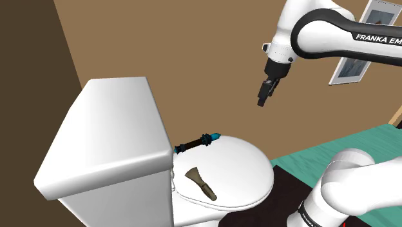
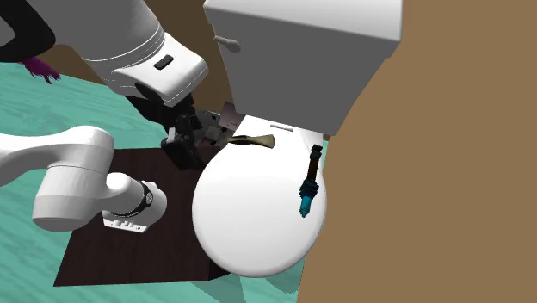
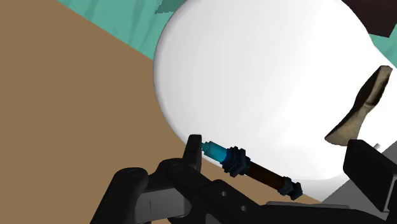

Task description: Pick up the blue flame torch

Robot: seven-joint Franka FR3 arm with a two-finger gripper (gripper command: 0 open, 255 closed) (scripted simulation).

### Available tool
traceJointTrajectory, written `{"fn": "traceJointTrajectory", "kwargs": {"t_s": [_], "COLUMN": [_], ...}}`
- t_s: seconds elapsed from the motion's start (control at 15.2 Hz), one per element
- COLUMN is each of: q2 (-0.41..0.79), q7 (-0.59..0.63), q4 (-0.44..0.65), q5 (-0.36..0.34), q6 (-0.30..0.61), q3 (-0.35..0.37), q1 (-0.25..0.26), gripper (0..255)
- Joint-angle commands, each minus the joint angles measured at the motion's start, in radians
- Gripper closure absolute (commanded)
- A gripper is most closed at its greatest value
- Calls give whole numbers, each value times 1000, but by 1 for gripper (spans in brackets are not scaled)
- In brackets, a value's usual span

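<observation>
Slim dark torch [image 1: 196, 141] [image 2: 310, 182] [image 3: 248, 167] with a translucent blue tip lies flat on the rim of a closed, glossy white toilet lid [image 1: 239, 166] [image 2: 249, 215] [image 3: 267, 76], just beside the plain brown wall [image 1: 212, 58]. Its dark end is near the boxy white tank [image 1: 109, 135] and its blue tip points away from it. A tan, flared brush-like object [image 1: 201, 182] [image 2: 249, 140] [image 3: 362, 108] rests on the same lid closer to the tank, apart from the torch. The all-black gripper [image 1: 262, 102] [image 3: 278, 146] hangs in the air well above the lid, holding nothing. In the wrist view its fingers [image 3: 193, 153] stand spread apart, with the torch visible between them below, untouched.
</observation>
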Motion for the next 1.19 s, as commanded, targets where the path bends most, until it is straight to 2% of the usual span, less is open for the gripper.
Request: {"fn": "traceJointTrajectory", "kwargs": {"t_s": [0.0,0.53,1.12], "q2": [0,277,630], "q7": [0,-237,-502], "q4": [0,28,154], "q5": [0,-22,6], "q6": [0,185,331], "q3": [0,-99,-161], "q1": [0,52,105], "gripper": [0,0,0]}}
